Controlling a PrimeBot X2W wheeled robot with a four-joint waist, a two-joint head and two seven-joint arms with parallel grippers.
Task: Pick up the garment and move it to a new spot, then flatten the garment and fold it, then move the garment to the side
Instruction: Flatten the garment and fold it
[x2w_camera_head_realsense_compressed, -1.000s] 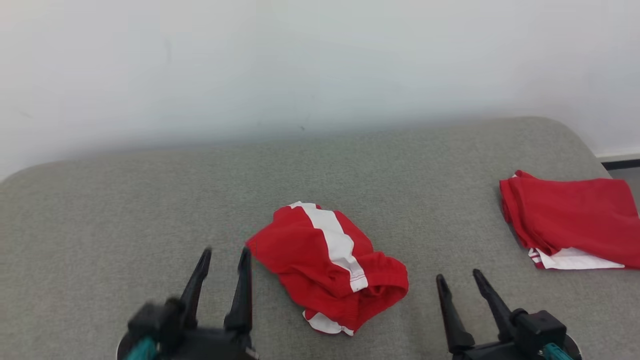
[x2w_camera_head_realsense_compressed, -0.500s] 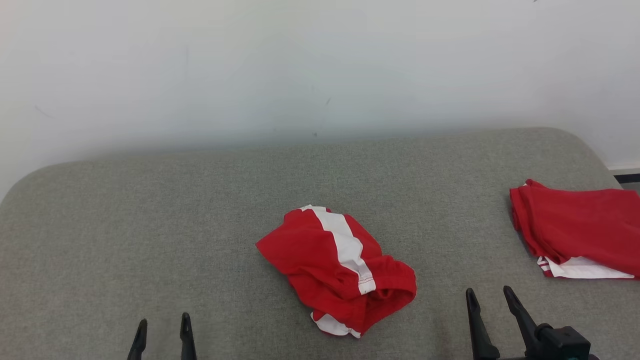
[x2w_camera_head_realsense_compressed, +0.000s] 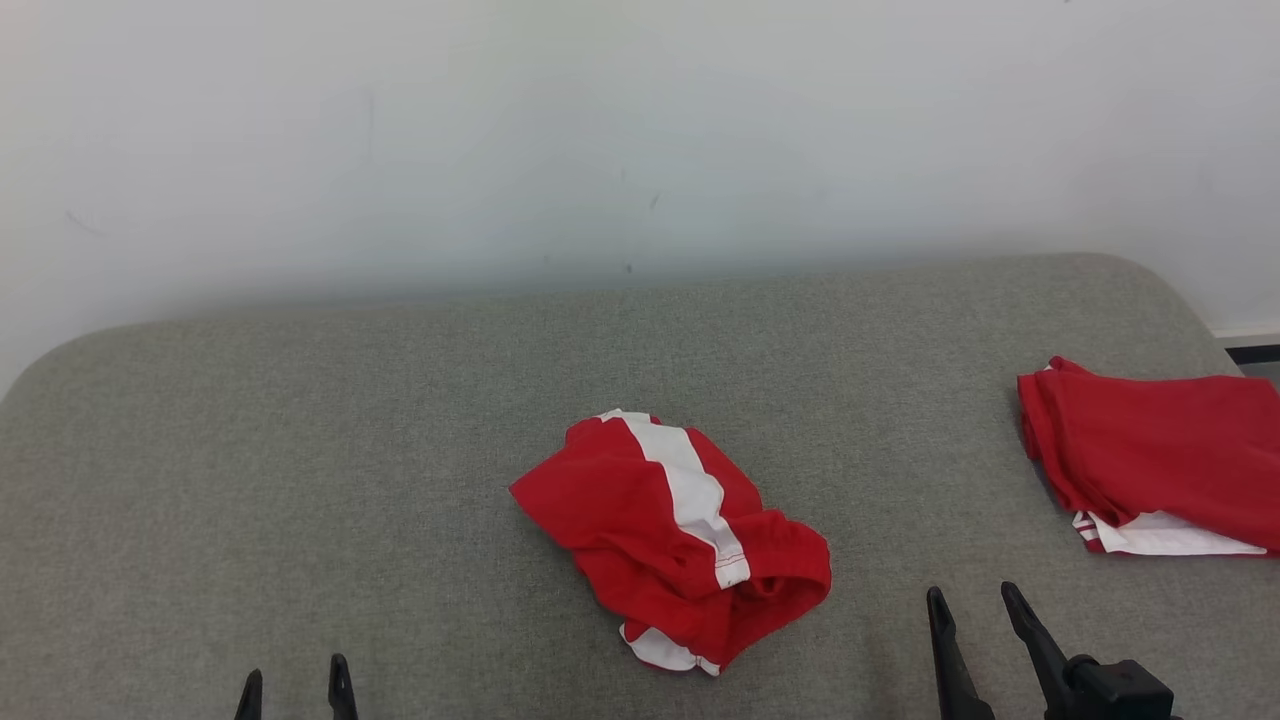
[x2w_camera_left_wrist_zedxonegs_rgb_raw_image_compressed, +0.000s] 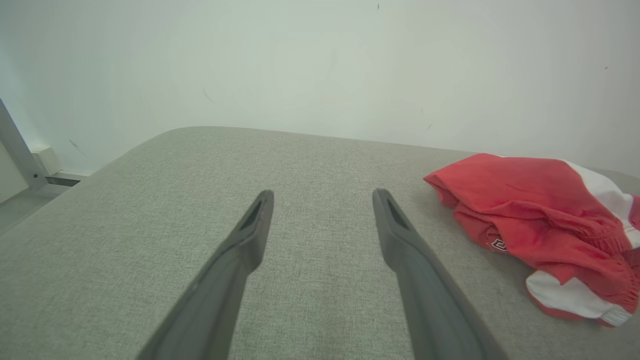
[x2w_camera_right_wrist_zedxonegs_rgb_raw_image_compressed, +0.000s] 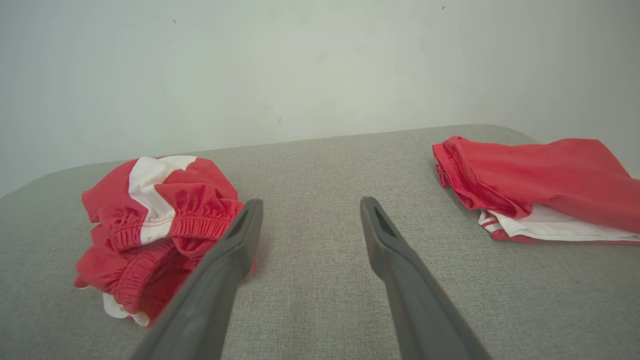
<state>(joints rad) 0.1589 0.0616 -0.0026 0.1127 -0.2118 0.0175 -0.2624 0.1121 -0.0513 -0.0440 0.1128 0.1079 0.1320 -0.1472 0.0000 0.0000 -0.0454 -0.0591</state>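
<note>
From the head view, the garment (x2w_camera_head_realsense_compressed: 670, 540) (red shorts with a white stripe, by the look of them) lies crumpled near the middle of the grey tabletop (x2w_camera_head_realsense_compressed: 300, 420), touched by nothing. The left fingers (x2w_camera_head_realsense_compressed: 340, 690) poke up at the bottom edge, well apart from it. The right fingers (x2w_camera_head_realsense_compressed: 945, 650) stand nearer, off its right side. Both pairs are spread and empty. A folded pile (x2w_camera_head_realsense_compressed: 1150, 450) sits at the far right.

In the left wrist view, the left fingers (x2w_camera_left_wrist_zedxonegs_rgb_raw_image_compressed: 240, 260) are spread over bare fabric, with the garment (x2w_camera_left_wrist_zedxonegs_rgb_raw_image_compressed: 530, 210) off to their right.

In the right wrist view, the right fingers (x2w_camera_right_wrist_zedxonegs_rgb_raw_image_compressed: 400, 265) gape wide. The garment (x2w_camera_right_wrist_zedxonegs_rgb_raw_image_compressed: 150, 220) bunches just beside the left one, elastic waistband uppermost, and the folded pile (x2w_camera_right_wrist_zedxonegs_rgb_raw_image_compressed: 530, 175) is well away on the other side.

I'd judge the pick-up has not begun. To do it well, the right arm should swing over the waistband ridge, come down with the fingers wide, and pinch a thick gather rather than one loose layer. The new spot should be kept clear of the pile.
</note>
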